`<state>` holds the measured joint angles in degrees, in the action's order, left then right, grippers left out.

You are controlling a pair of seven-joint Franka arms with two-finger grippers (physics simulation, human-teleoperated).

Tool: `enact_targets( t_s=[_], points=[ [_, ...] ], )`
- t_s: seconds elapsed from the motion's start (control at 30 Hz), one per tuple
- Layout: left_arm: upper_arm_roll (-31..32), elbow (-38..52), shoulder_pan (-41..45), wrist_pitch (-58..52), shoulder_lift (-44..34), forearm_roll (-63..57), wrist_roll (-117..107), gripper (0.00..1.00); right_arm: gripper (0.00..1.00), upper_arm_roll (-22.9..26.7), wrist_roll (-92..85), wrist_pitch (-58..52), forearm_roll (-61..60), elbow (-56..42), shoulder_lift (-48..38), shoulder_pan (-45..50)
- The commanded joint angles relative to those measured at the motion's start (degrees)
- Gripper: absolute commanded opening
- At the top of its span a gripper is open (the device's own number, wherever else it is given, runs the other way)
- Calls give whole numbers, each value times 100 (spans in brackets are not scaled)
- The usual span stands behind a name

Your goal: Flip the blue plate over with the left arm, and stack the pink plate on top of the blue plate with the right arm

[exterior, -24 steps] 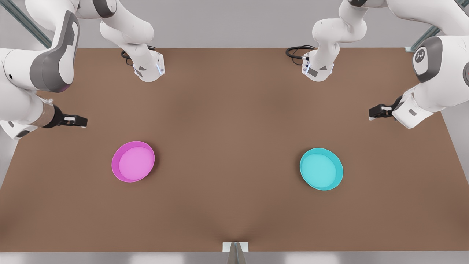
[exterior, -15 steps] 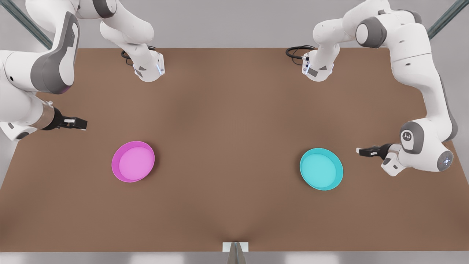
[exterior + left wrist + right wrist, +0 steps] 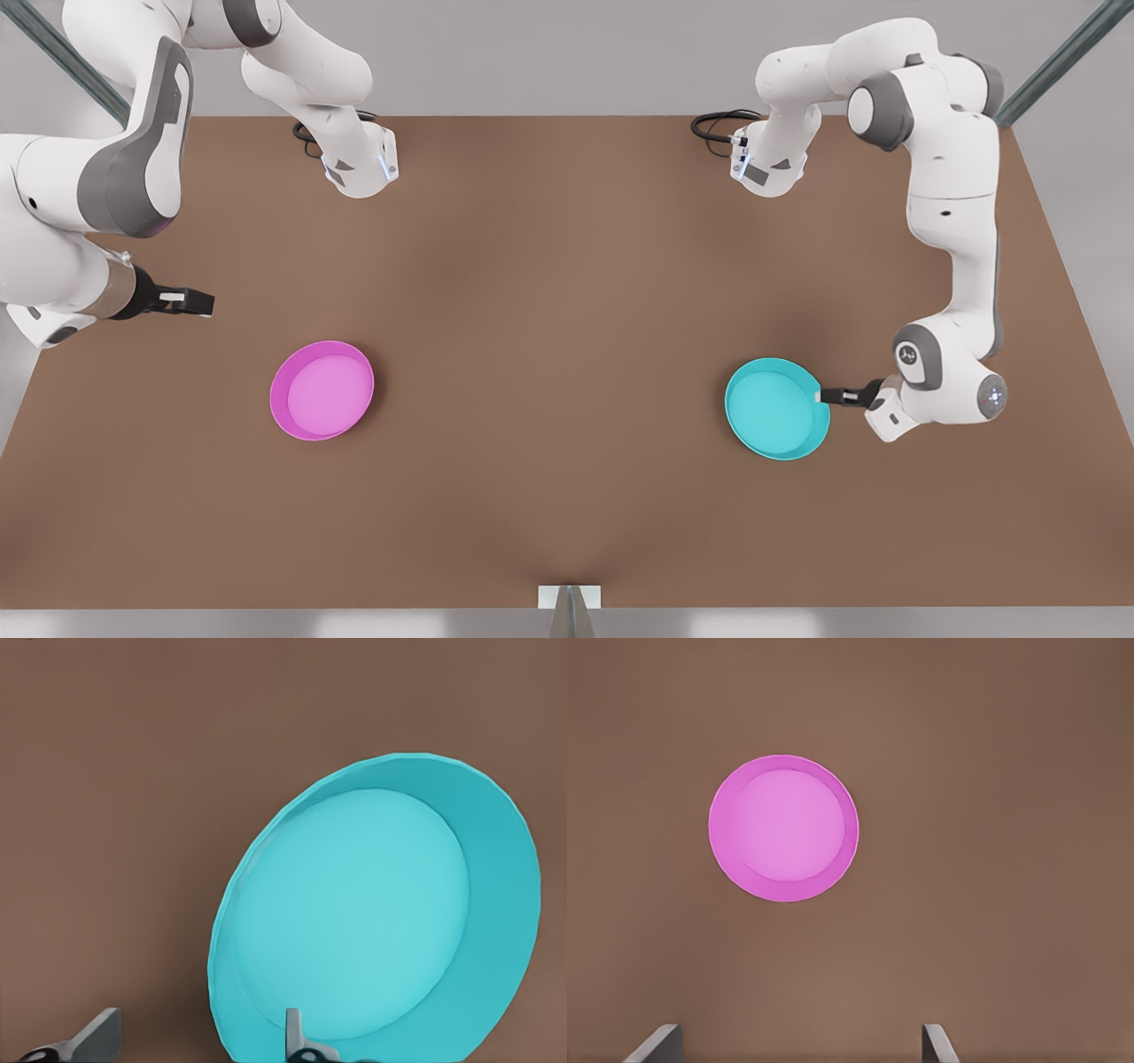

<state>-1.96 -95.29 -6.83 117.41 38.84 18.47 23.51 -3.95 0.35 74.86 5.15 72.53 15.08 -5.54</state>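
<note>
The blue plate (image 3: 777, 408) lies rim-up on the front view's right of the table (image 3: 567, 292), and your left gripper (image 3: 824, 396) has swung down to its rim, jaws apart astride it, ready to grip; the right gripper (image 3: 197, 302) waits, jaws apart, well away from the pink plate (image 3: 322, 391).

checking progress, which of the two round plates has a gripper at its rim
The round turquoise plate: the left gripper is at its rim, open. The round magenta plate lies alone.

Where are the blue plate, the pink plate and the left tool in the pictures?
blue plate (image 3: 772, 409): front view, on its flat inside.
pink plate (image 3: 326, 392): front view, on its lighter inside.
left tool (image 3: 826, 396): front view, between its fingertips at the blue plate's rim.
</note>
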Motion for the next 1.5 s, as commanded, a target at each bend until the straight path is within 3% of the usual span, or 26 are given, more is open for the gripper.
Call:
enact_targets(
  t_s=[0.0,0.37,0.43,0.53,0.57,0.83,0.9,1.0,1.4,1.43,1.47],
  points=[
    [3,1,15,291,36,34,576,71,100,0,-53,-6,21,-2,-5,0],
    [12,10,41,423,238,341,-110,70,100,9,-79,29,30,-55,-5,9],
    [12,10,68,423,256,341,-110,59,100,9,-79,47,38,-64,-5,18],
    [12,10,68,423,265,350,-154,54,100,9,-79,56,47,-73,3,27],
    [12,10,68,423,265,350,-154,47,100,9,-79,56,56,-73,3,35],
    [12,10,94,431,326,350,-163,46,100,9,-79,47,56,-73,30,44],
    [12,10,94,414,317,350,-180,32,100,9,-79,56,56,-73,30,44],
    [12,10,94,414,317,350,-180,23,100,9,-79,47,56,-73,30,44],
    [3,107,481,326,-368,-63,-839,21,100,9,-79,47,56,-73,38,35],
    [-50,256,700,124,-526,-264,-1050,21,100,9,-79,47,56,-73,39,35],
    [-542,607,1455,-122,-632,-756,-1682,21,100,9,-79,47,56,-73,30,35]
  ],
)
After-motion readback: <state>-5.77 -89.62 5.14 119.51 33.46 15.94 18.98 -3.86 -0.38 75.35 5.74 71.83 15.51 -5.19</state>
